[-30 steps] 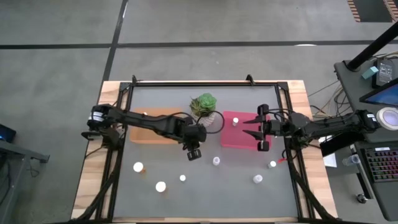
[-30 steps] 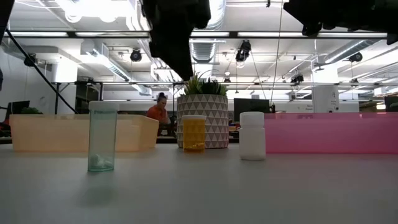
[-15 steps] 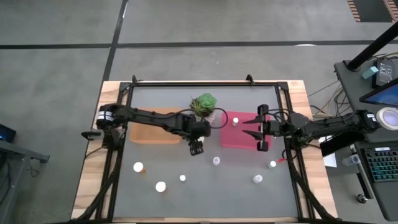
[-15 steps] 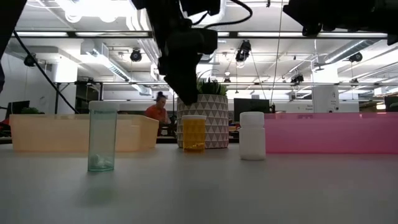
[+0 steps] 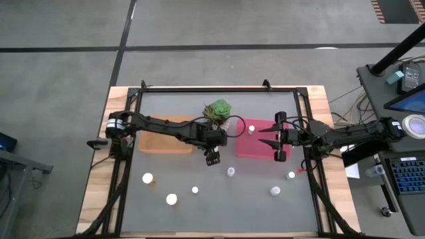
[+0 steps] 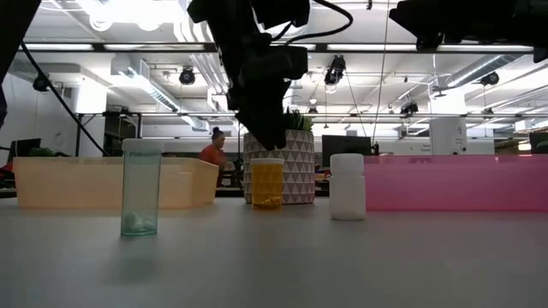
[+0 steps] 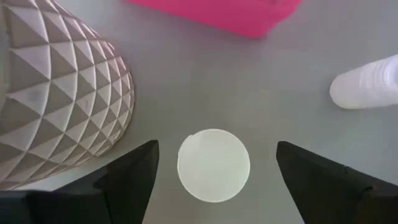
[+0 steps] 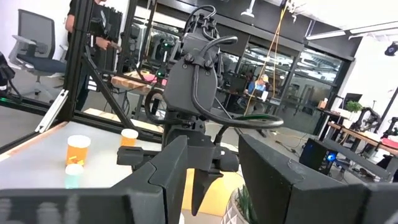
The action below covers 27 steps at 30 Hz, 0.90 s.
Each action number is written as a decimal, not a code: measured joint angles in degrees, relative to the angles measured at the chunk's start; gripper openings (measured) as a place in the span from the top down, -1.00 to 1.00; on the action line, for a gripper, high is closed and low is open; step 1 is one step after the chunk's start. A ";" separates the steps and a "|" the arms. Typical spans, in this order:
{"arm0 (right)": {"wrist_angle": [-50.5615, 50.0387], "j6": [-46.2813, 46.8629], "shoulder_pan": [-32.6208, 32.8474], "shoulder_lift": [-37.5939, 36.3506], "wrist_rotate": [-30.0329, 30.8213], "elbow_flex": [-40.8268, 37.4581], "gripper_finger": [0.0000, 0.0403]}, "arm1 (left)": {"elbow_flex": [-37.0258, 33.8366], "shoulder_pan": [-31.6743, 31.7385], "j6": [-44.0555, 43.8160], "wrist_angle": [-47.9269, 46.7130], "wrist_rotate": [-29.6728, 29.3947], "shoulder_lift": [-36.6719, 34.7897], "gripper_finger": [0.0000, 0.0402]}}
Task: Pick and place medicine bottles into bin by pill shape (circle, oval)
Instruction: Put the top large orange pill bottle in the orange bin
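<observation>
Spanning grey tabletop [image 5: 252, 192], 2 trays; left fingers [image 7: 134, 177] spread over white cap [image 7: 214, 165], right fingers' gap unclear

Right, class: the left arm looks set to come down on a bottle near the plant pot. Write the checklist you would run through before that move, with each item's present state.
1. Left gripper open: ok, fingers stand wide apart.
2. Bottle's white cap centred between the fingers: ok in the left wrist view.
3. Clearance from the plant pot: cannot tell; the pot sits close beside one finger.
4. Neighbouring white bottle clear of the other finger: ok, a gap shows.
5. Pink tray reachable for the drop: ok, lies close by.
6. Right gripper out of the way: not ok, it hovers over the pink tray.
</observation>
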 joint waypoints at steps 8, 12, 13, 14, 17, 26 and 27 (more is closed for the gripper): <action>-0.01 -0.02 0.00 0.02 -0.01 0.00 0.31 | -2.01 0.18 -0.13 1.53 -0.09 0.00 -0.54; 0.00 -0.02 0.00 0.02 -0.01 0.00 0.31 | -2.12 0.26 -0.17 1.73 -0.13 0.00 -0.54; 0.00 -0.02 0.00 0.02 -0.01 0.00 0.31 | -2.23 0.26 -0.20 2.14 -0.13 0.00 -0.54; 0.00 0.00 0.00 0.02 -0.01 0.00 0.31 | -2.30 0.26 -0.23 2.42 -0.13 0.00 -0.54; 0.00 -0.02 0.00 0.02 -0.01 0.00 0.31 | -2.93 0.26 -0.30 2.77 -0.13 0.00 -0.54; 0.00 -0.04 0.00 0.02 -0.01 0.00 0.31 | -5.12 0.27 -0.52 5.58 -0.15 0.00 -0.54; 0.00 -0.04 0.00 0.04 -0.01 0.00 0.31 | -5.29 0.26 -0.52 5.89 -0.15 0.00 -0.54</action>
